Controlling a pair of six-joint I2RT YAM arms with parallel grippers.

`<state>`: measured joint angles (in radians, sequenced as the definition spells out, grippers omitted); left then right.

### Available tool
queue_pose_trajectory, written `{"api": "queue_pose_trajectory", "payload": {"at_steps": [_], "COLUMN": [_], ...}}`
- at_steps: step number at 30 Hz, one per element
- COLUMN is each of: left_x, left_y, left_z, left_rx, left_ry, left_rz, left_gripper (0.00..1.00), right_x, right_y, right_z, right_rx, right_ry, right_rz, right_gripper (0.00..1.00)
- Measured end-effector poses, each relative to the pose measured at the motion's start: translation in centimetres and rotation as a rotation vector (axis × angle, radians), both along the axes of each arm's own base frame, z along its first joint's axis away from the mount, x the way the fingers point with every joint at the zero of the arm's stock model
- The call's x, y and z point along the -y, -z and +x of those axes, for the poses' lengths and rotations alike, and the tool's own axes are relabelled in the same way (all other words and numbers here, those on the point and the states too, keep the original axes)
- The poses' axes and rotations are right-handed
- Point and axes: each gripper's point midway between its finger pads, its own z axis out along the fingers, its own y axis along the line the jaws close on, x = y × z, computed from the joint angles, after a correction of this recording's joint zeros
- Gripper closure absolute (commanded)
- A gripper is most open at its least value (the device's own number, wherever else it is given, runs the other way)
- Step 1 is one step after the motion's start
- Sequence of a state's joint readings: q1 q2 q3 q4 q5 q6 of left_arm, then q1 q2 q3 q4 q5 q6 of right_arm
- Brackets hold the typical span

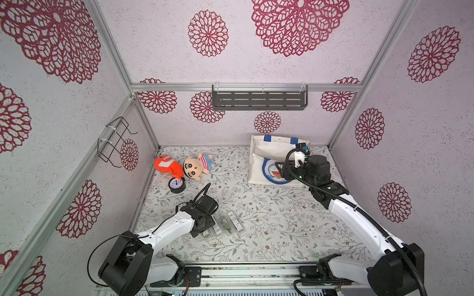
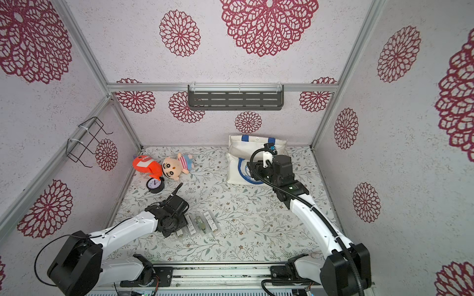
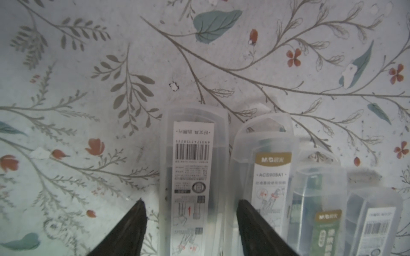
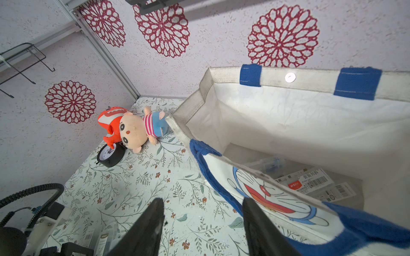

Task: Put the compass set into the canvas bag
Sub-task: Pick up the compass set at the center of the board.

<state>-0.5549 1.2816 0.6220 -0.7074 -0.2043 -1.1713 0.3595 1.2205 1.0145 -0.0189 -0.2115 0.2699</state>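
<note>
Left gripper [image 3: 190, 200], left wrist view: jaws apart, straddling the barcode-labelled compass set [image 3: 192, 155]. One finger stands clear of it and the other sits close to the neighbouring case [image 3: 269, 172]. Centre before closing, so that only one case lifts.

Right wrist view: right gripper [image 4: 203, 200] is parted and empty beside the canvas bag [image 4: 288, 115], whose mouth gapes with boxed items [image 4: 315, 180] inside.

Both top views: the row of cases [image 1: 225, 225] lies well apart from the bag. Carry high over its rim.

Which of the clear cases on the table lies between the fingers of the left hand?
The end case nearest the left arm, white barcode label up. The left hand straddles it; the next case shows a gold label.
</note>
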Motion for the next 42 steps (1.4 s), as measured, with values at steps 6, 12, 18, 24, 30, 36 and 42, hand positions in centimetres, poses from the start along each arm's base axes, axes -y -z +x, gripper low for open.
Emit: {"api": "queue_pose_trajectory", "payload": {"at_steps": [6, 12, 18, 24, 30, 36, 42], "left_x": [-0.3, -0.2, -0.1, -0.1, -0.1, 0.0, 1.5], "left_y": [-0.3, 0.0, 1.0, 1.6, 1.6, 1.2, -2.1], "left_z": [-0.6, -0.7, -0.9, -1.0, -0.5, -0.4, 0.8], "left_rx": [0.000, -0.009, -0.044, -0.055, -0.050, -0.029, 0.083], "left_ry": [0.024, 0.040, 0.047, 0.052, 0.061, 0.107, 0.201], "left_rz": [0.005, 0.001, 0.012, 0.030, 0.053, 0.082, 0.039], "left_gripper": [0.31, 0.31, 0.37, 0.42, 0.51, 0.53, 0.57], "right_x": [0.0, -0.1, -0.1, -0.1, -0.1, -0.1, -0.1], "right_y": [0.0, 0.0, 0.0, 0.0, 0.0, 0.0, 0.0], "right_z": [0.0, 0.0, 0.0, 0.0, 0.0, 0.0, -0.1], "right_rx": [0.000, 0.000, -0.001, 0.000, -0.001, -0.002, -0.004], "right_ry": [-0.002, -0.003, -0.003, -0.003, -0.003, -0.002, -0.004], "right_rz": [0.001, 0.001, 0.001, 0.001, 0.001, 0.003, 0.005], "right_gripper": [0.40, 0.39, 0.39, 0.39, 0.38, 0.37, 0.37]}}
